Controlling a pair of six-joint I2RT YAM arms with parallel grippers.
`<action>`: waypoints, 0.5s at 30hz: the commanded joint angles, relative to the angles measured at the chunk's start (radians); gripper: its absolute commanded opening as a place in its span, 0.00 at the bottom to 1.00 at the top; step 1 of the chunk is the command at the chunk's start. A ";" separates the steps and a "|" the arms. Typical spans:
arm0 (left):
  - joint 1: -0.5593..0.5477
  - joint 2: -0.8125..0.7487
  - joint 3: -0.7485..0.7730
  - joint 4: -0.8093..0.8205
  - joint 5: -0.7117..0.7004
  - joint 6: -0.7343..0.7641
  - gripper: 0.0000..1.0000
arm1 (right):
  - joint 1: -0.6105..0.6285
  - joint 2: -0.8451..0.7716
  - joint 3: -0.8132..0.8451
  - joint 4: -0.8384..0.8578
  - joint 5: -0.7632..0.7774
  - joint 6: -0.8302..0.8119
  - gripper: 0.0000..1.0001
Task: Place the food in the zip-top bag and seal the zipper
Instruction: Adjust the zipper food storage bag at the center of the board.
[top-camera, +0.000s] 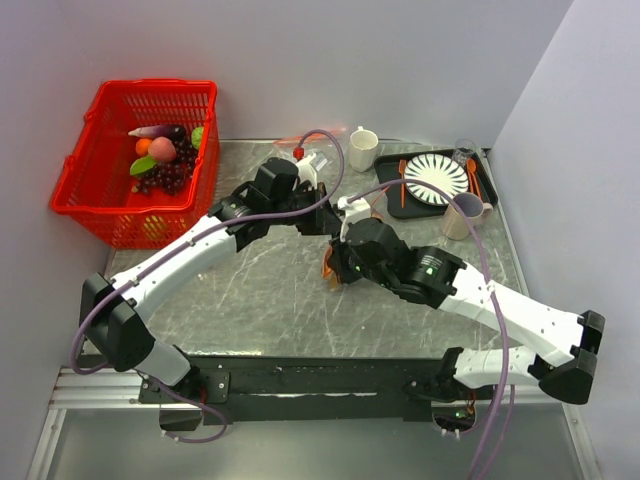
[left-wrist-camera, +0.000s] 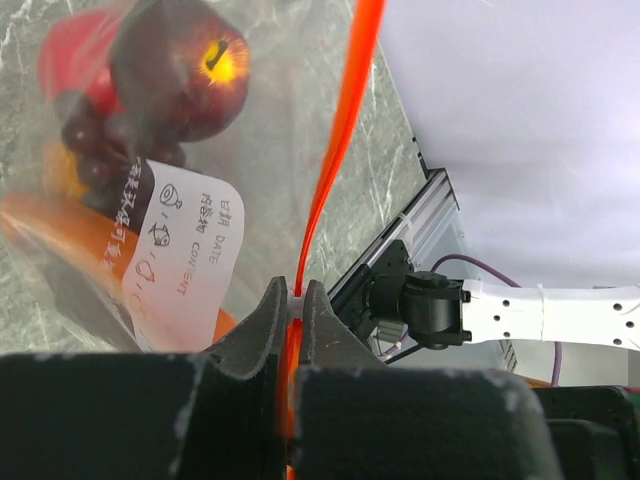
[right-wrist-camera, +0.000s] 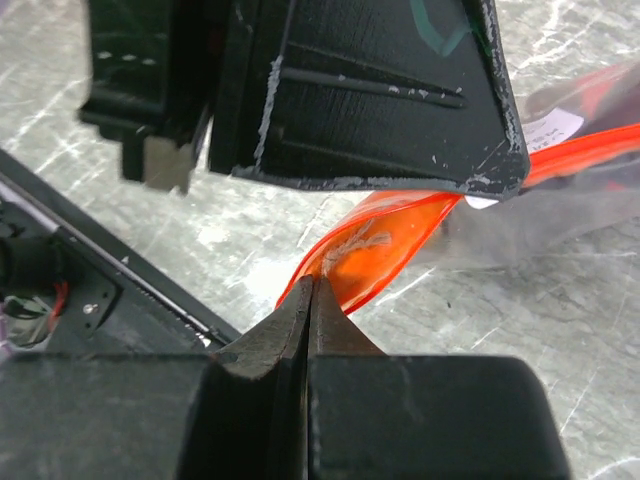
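The zipper (left-wrist-camera: 335, 160) is running as a narrow orange-red strip from the bottom centre of the left wrist view up to its top edge. Its long axis is near vertical there and leaning slightly right. In the right wrist view the same strip is stretching from the centre up toward the right edge. The left fingers (left-wrist-camera: 262, 320), black and matte with scuffed edges, are pressing together and pinching the strip between them. The right fingers (right-wrist-camera: 285, 325) are pinching the strip's end corner, closed tight on it. In the top view both white arms are reaching inward from the bottom corners, with their wrists meeting over the middle of the grey marbled desk (top-camera: 260, 290). The zip-top bag (left-wrist-camera: 270, 120), clear crinkly film, is spreading out to the left of the strip in the left wrist view. Through it are showing a glossy red round fruit (left-wrist-camera: 185, 70) in the upper left, a dark purple grape bunch (left-wrist-camera: 85, 140) below it, and a smooth orange-brown curved piece (left-wrist-camera: 60, 235) partly behind a white printed label (left-wrist-camera: 185, 250).
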 joint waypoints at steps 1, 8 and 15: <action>-0.007 -0.022 0.059 0.088 0.036 0.005 0.01 | 0.005 0.002 0.042 0.000 0.077 -0.024 0.00; -0.020 -0.002 0.069 0.084 0.068 0.025 0.01 | 0.002 -0.048 0.154 -0.058 0.161 -0.099 0.27; -0.036 -0.002 0.076 0.062 0.068 0.046 0.01 | -0.145 -0.121 0.163 -0.104 0.089 -0.117 0.36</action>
